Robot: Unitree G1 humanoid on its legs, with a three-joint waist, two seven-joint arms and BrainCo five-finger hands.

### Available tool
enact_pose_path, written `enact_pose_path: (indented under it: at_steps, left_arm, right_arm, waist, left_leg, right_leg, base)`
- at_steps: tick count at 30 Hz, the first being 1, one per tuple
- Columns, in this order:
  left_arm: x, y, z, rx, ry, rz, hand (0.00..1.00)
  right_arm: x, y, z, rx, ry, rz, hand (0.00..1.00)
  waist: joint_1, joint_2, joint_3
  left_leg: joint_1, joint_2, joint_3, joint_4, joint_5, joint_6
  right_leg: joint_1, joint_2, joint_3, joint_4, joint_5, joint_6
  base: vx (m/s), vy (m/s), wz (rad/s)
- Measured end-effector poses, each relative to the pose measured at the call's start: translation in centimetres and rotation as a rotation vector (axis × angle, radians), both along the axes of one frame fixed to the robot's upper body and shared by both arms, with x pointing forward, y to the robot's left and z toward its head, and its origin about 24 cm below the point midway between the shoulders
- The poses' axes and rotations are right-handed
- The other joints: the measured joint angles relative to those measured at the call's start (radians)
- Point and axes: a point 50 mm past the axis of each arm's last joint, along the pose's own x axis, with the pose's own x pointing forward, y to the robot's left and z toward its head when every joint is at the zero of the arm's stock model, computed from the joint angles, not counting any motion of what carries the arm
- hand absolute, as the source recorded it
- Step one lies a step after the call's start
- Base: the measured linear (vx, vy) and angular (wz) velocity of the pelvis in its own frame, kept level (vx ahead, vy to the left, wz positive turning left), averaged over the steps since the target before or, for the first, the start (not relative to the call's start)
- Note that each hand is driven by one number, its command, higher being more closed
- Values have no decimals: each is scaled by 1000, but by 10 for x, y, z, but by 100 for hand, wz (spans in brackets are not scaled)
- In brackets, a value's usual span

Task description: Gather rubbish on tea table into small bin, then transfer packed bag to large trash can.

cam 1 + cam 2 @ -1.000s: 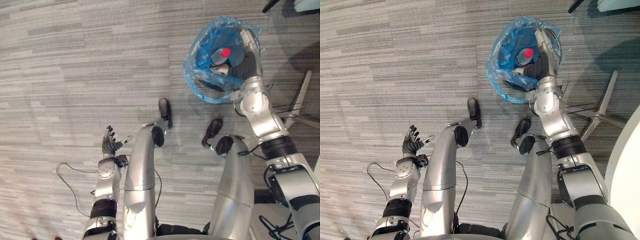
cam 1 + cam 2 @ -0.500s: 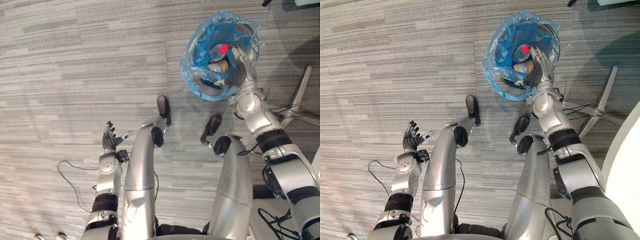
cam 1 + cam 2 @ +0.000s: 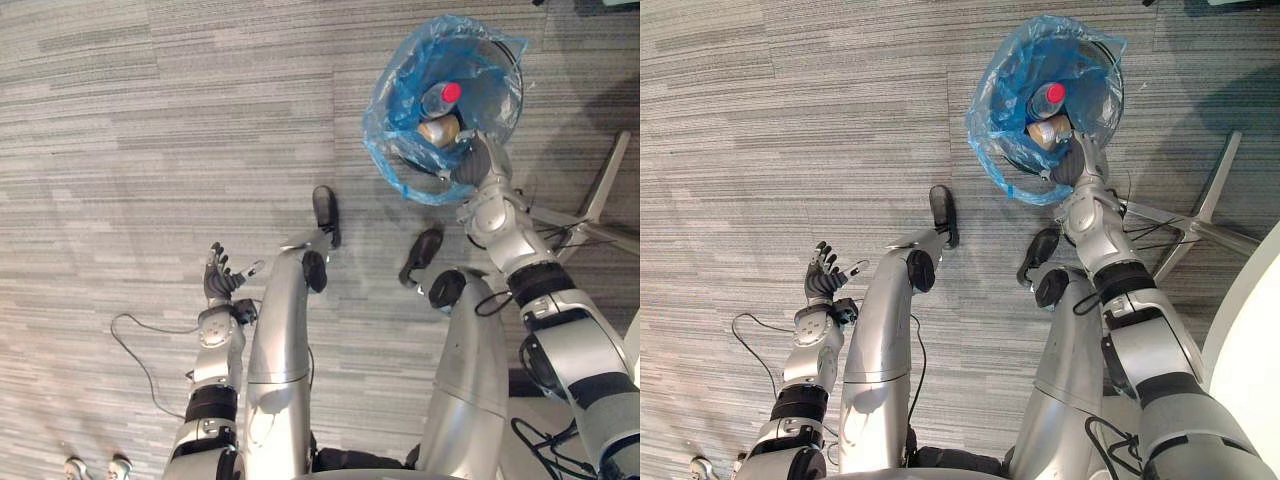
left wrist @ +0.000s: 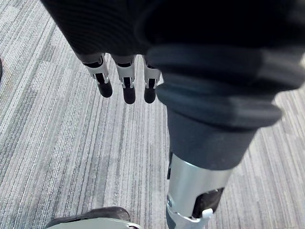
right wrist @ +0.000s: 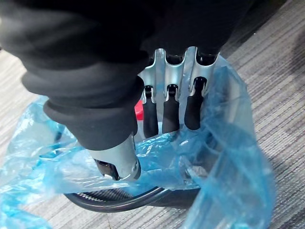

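Right hand (image 5: 170,112) at blue bag (image 3: 393,112), grey carpet (image 3: 150,150)

Grey striped carpet floor (image 3: 150,150), silver chair-base spokes (image 3: 1215,175) at right, white curved furniture edge (image 3: 1260,300) nearby

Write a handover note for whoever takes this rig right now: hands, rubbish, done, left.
Left hand: open, idle above the carpet at the robot's left side.
Right hand: closing, fingers curling, dipped inside the near edge of the blue bag; no grip visible.
Bin: on the floor ahead to the right, lined with the bag; a red-capped bottle and a brown item lie inside.
Done: some rubbish binned.
Left: grasp the bag, lift it out, carry it to the large trash can.
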Motion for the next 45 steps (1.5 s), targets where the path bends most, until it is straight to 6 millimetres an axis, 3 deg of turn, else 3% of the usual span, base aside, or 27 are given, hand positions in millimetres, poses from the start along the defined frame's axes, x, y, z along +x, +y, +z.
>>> enact_pose_path:
  at_steps: [8,15,18,23,24,31,38,45]
  left_arm:
    - [0,1,-1,1,12,-1,0]
    - [-1,-7,-5,-17,36,-23,0]
    - [-7,-6,-13,-12,68,-26,0]
    - [-34,4,-40,-7,174,-16,0]
    - [-38,6,-45,-5,197,-14,0]
    - [-52,12,-65,27,301,-24,0]
    - [-57,10,-75,28,350,-31,0]
    - [-57,7,-75,45,346,-44,0]
  right_arm:
    - [-17,36,15,165,-144,161,100]
    - [-37,73,-4,493,-142,320,100]
    - [-44,87,-23,635,-73,367,100]
    - [-55,105,-48,684,25,420,100]
    - [-56,107,-48,667,29,437,0]
    - [-48,100,-53,434,43,380,0]
    - [-35,76,-63,250,90,271,0]
    - [-31,63,-66,164,82,198,0]
  waist:
    - [-4,0,0]
    - [-19,-4,-2]
    - [-32,-28,-5]
    - [-34,-90,-34]
    - [-36,-98,-39]
    - [-33,-104,-43]
    - [-32,-102,-44]
    - [-28,-69,-86]
  left_leg:
    - [29,6,0,5,2,-3]
    - [167,5,13,-87,11,-17]
    - [293,-3,36,-200,53,-22]
    - [501,-5,62,-356,89,-31]
    - [535,-9,65,-393,97,-37]
    - [620,-30,64,-456,127,-34]
    - [625,-33,58,-452,125,-34]
    - [569,-39,50,-457,125,-33]
  right_leg:
    - [32,4,-1,-1,0,0]
    - [163,16,-15,-89,19,-1]
    - [271,20,-27,-178,47,-2]
    - [461,54,-31,-335,87,7]
    - [496,58,-39,-371,96,6]
    - [576,57,-45,-426,115,11]
    - [581,57,-43,-423,114,12]
    - [528,54,-44,-420,111,15]
  base:
    - [-49,4,0]
    - [-45,-24,5]
    - [-4,-71,6]
    - [40,-95,-8]
    - [55,-68,6]
    - [69,-45,4]
    - [15,-38,1]
    - [-9,-21,0]
